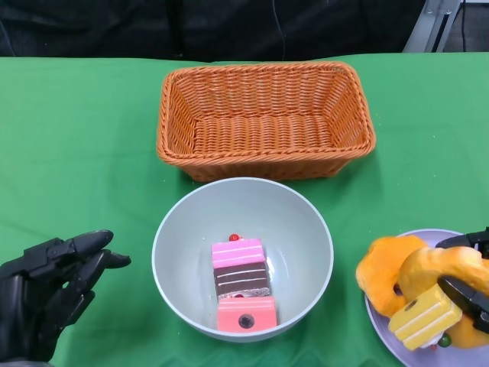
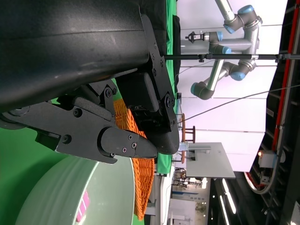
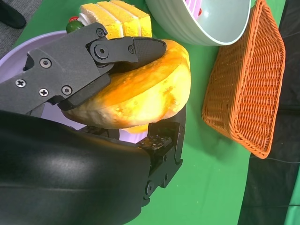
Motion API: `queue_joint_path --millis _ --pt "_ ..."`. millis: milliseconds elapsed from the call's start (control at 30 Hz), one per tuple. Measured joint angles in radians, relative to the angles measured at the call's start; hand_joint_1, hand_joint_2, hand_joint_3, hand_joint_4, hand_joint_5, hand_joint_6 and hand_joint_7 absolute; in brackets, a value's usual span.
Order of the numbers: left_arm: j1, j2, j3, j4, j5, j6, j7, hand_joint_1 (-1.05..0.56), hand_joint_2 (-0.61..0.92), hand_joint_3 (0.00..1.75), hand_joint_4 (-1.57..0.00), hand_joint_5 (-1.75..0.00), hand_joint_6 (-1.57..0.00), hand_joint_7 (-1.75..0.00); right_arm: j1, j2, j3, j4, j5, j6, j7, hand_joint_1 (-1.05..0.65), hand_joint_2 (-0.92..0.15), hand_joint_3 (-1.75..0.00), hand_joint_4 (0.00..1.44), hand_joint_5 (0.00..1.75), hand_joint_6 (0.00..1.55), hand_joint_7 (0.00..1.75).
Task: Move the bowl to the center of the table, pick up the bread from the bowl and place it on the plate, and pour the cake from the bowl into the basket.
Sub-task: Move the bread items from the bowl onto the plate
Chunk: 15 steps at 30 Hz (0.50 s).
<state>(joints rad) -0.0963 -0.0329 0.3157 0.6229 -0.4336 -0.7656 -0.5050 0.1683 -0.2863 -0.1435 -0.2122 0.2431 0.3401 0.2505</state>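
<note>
A: Where is the bread (image 1: 442,265)?
B: Gripped in the right robot hand (image 1: 467,287), over the plate (image 1: 380,325).
A: And the bowl (image 1: 187,229)?
B: Just beside the empty, partly open left robot hand (image 1: 47,287), which is nearer.

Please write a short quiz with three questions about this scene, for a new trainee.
1. True or false: the basket holds a cake.
2. What does the right hand hold? A) bread B) cake C) nothing
3. Fill in: the layered cake lies in the ____.

Key:
1. False; the basket holds nothing.
2. A; it grips the bread over the plate.
3. bowl. The left hand holds nothing.
</note>
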Motion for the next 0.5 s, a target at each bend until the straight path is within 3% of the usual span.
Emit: queue_joint_path --millis 500 --pt "-0.009 0.000 0.001 0.018 0.004 -0.003 0.000 -0.29 0.92 0.17 -0.89 -0.92 -1.28 -0.01 -0.071 0.035 0.004 -0.050 -0.006 -0.065 0.019 -0.15 -0.92 -0.46 0.61 1.75 0.52 1.44"
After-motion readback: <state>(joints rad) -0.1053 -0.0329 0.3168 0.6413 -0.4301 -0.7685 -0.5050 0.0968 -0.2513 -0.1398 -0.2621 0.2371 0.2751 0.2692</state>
